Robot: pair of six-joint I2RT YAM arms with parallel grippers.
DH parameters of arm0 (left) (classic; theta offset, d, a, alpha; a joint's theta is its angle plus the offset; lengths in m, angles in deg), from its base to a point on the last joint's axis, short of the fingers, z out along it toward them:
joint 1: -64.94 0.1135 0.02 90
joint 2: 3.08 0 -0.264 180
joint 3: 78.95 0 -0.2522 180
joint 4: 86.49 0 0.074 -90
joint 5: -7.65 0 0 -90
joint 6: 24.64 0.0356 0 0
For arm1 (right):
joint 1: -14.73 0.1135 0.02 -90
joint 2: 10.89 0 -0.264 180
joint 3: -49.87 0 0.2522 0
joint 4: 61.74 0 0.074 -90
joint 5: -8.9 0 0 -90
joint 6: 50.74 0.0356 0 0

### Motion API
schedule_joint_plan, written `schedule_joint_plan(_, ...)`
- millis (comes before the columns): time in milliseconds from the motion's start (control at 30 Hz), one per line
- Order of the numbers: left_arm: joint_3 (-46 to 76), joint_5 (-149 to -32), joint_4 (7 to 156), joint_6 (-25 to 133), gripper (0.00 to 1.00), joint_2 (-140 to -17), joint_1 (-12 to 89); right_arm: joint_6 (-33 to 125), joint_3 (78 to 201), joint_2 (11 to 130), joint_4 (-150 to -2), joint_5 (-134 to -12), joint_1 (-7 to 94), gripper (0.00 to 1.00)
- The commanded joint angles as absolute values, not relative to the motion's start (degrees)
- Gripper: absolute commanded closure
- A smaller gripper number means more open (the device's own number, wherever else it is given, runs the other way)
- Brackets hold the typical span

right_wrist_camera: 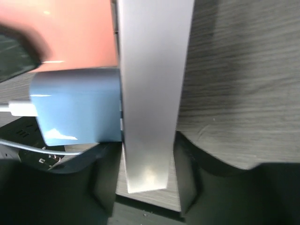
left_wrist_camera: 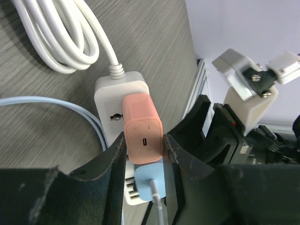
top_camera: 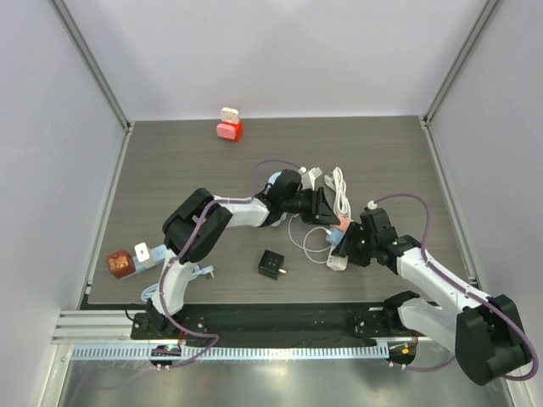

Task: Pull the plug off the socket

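On bench [top_camera: 170,170], mid-area: L tool [left_wrist_camera: 143,152] pinched tight on pink plug [left_wrist_camera: 142,124]; plug sat in power strip [left_wrist_camera: 108,98]. R tool [right_wrist_camera: 145,187] was closing on the strip. L grip set; pull itself not done.

Pwr strip [left_wrist_camera: 108,101] x1, plugs [left_wrist_camera: 140,126] x2, cubes [top_camera: 271,264] x3, arms [top_camera: 199,225] x2.

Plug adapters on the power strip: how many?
2 on the white power strip: pink block adapter between the left gripper fingers; light-blue adapter with white cable right beside it. Others may be hidden.
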State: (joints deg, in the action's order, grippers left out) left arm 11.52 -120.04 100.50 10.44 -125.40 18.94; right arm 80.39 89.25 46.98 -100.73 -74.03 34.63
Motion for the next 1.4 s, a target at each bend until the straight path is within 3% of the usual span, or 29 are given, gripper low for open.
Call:
schedule_joint_plan(0, 15.9, -121.3, 113.0, 10.3, 1.0, -119.8, 18.4, 83.8, 86.2, 45.0, -93.2, -76.6, 34.6, 0.56)
schedule_joint_plan(33, 16.4, -120.5, 113.6, 11.2, 1.0, -118.5, 18.1, 84.5, 85.4, 44.4, -92.4, -76.8, 34.6, 0.63)
schedule_joint_plan(67, 17.4, -118.7, 114.0, 12.1, 1.0, -118.0, 18.1, 85.0, 84.8, 43.4, -91.6, -77.6, 34.6, 0.79)
schedule_joint_plan(167, 19.8, -115.1, 115.5, 15.3, 1.0, -115.5, 17.7, 86.5, 83.4, 42.3, -91.7, -79.7, 34.6, 0.99)
schedule_joint_plan(400, 24.2, -103.3, 114.1, 21.8, 1.0, -109.3, 17.2, 90.0, 81.2, 40.7, -92.1, -80.4, 34.6, 0.99)
schedule_joint_plan(533, 21.0, -101.0, 103.4, 21.7, 1.0, -108.2, 18.0, 90.6, 80.1, 39.4, -92.5, -80.6, 33.8, 0.99)
schedule_joint_plan(767, 24.7, -110.4, 123.2, 9.3, 1.0, -109.0, 20.4, 88.9, 79.4, 38.7, -93.3, -77.4, 29.8, 0.99)
schedule_joint_plan(1033, 19.7, -97.8, 88.0, 27.2, 1.0, -97.8, 19.7, 85.6, 82.3, 37.5, -95.4, -77.2, 29.7, 0.99)
schedule_joint_plan(1233, 24.8, -93.9, 74.9, 35.2, 1.0, -86.0, 24.6, 82.6, 83.5, 34.5, -95.6, -74.4, 29.8, 0.99)
schedule_joint_plan(1367, 30.1, -101.4, 74.3, 33.2, 1.0, -80.3, 30.4, 80.5, 84.3, 32.3, -96.0, -73.5, 29.8, 0.99)
